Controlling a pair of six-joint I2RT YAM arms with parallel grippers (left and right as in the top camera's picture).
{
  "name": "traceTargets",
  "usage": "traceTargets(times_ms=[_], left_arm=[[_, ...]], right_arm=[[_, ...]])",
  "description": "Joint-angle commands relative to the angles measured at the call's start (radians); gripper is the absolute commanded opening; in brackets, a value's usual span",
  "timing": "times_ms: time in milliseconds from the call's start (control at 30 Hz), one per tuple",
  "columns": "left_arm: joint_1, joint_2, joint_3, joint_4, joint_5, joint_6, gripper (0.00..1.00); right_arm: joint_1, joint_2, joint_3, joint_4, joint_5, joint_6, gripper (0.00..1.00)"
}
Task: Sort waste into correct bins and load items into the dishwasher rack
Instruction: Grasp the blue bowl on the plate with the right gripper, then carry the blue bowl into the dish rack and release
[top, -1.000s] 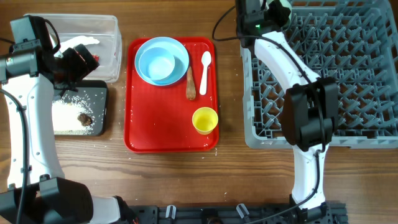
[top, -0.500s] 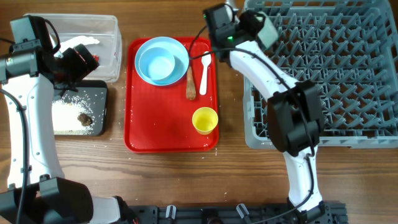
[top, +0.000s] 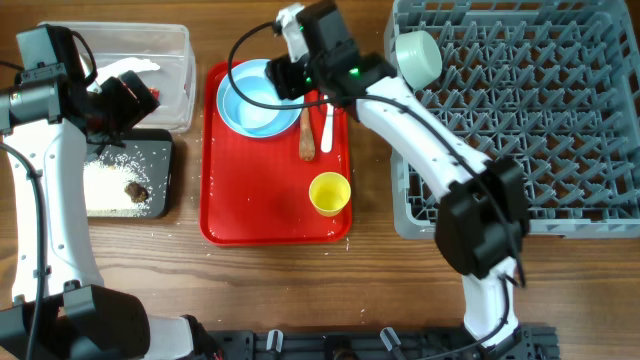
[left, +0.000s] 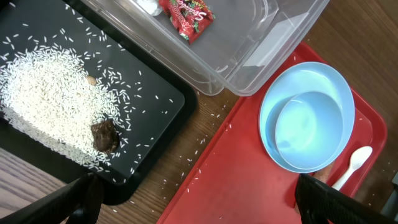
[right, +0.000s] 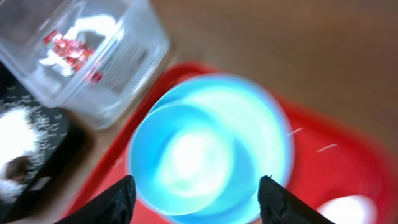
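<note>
My right gripper (top: 283, 78) hovers open over the pale-blue plate (top: 232, 108) on the red tray; nothing is between its fingers. In the blurred right wrist view the plate (right: 264, 118) and the bowl (right: 199, 155) stacked on it fill the space between the fingers (right: 118, 199). A second pale bowl (top: 418, 58) lies in the grey dishwasher rack (top: 420, 225) at its far left corner. My left gripper (top: 135, 100) hangs open and empty (left: 199, 205) above the corner where the black tray (left: 155, 149) meets the clear tub (left: 261, 37). Rice (left: 50, 112) and a brown lump (left: 106, 135) lie in the black tray. The red wrapper (left: 189, 15) is in the tub.
On the red tray (top: 260, 215) lie a brown sausage stick (top: 306, 138), a white spoon (top: 327, 122) and a yellow cup (top: 329, 192). Stray rice grains dot the wood (left: 205, 140) between the black tray and the red tray. White paper (top: 130, 68) is in the tub.
The right arm swung left from the rack to above the plate, its jaws opened, and the bowl it carried stayed in the rack. The left arm has not moved.
</note>
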Motion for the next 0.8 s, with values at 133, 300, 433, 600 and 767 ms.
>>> traceTargets(times_ms=[133,300,433,600,767], left_arm=[[0.006,0.004,-0.003,0.003,-0.013,0.002,1.00],[0.006,0.004,-0.003,0.003,-0.013,0.002,1.00],[0.006,0.004,-0.003,0.003,-0.013,0.002,1.00],[0.006,0.004,-0.003,0.003,-0.013,0.002,1.00],[0.006,0.004,-0.003,0.003,-0.013,0.002,1.00]], right_arm=[[0.030,0.191,-0.003,-0.007,-0.018,0.333,0.49],[0.030,0.212,-0.003,-0.006,0.075,0.328,0.34],[0.030,0.237,-0.003,0.000,0.076,0.329,0.27],[0.026,0.229,-0.002,0.029,0.075,0.333,0.04],[-0.012,-0.025,0.013,-0.016,0.205,0.314,0.04]])
